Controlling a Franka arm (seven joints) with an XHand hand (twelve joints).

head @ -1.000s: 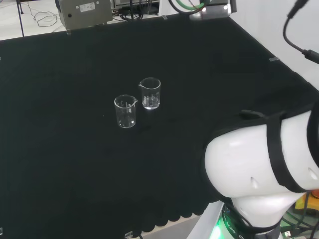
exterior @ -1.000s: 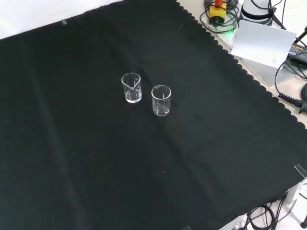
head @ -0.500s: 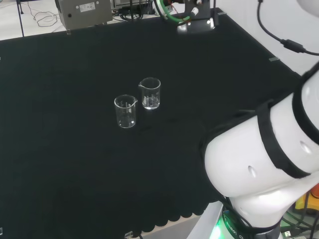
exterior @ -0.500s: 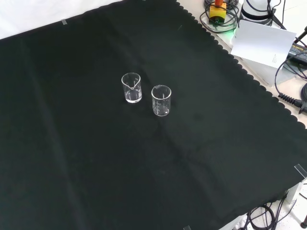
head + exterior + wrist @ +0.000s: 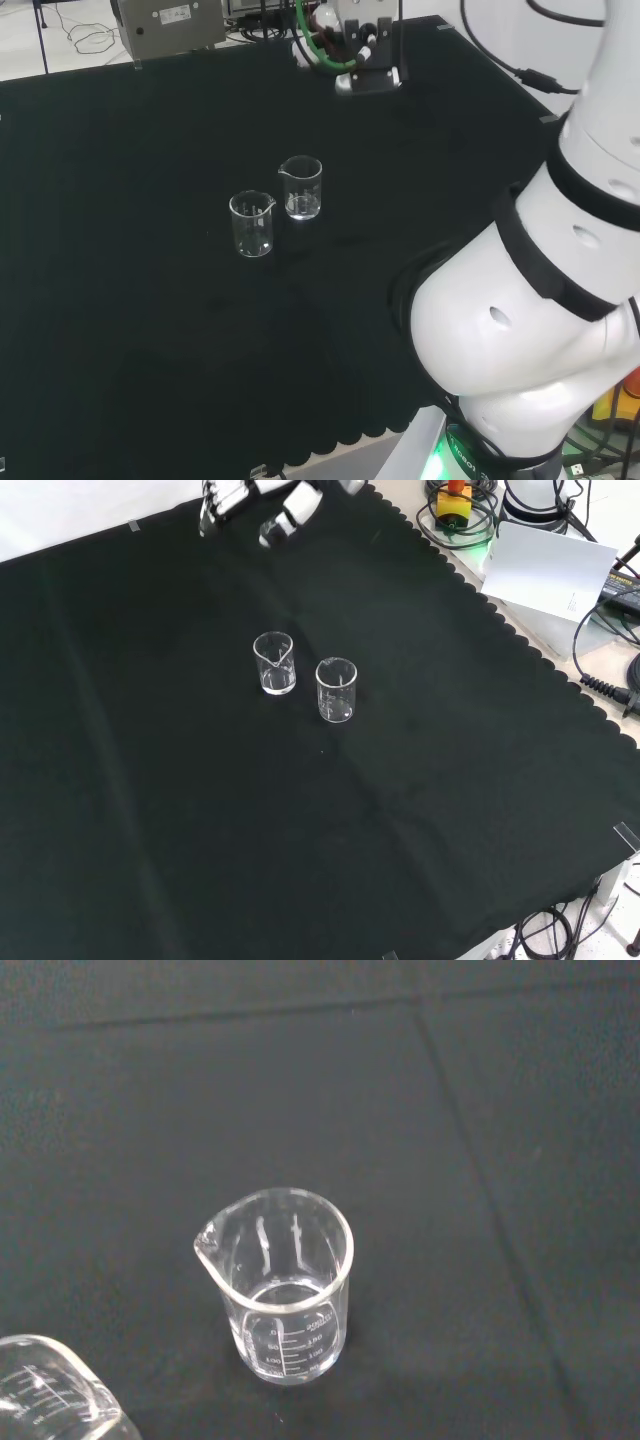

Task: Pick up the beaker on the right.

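Note:
Two clear glass beakers, one with a little clear liquid in it, stand side by side mid-cloth. In the head view one beaker (image 5: 252, 223) is on the left and the other beaker (image 5: 301, 187) is to its right and a little farther off. In the front view the same pair shows as a left beaker (image 5: 274, 663) and a right beaker (image 5: 336, 689). The hand (image 5: 287, 515) hangs at the front view's top edge, well above and behind the beakers, fingers relaxed and apart, holding nothing. The wrist view looks down on one spouted beaker (image 5: 281, 1290), with a second beaker's rim (image 5: 50, 1390) at the corner.
The arm's white links (image 5: 530, 300) fill the head view's right side. A grey box (image 5: 170, 22) stands beyond the cloth's far edge. Cables, a yellow-and-red button (image 5: 455, 500) and a white sheet (image 5: 548, 568) lie past the scalloped cloth edge (image 5: 520, 640).
The hand's fingers have come into the front view at its top edge. In the head view the arm's links have swung and the wrist has moved left. Both beakers stand where they were.

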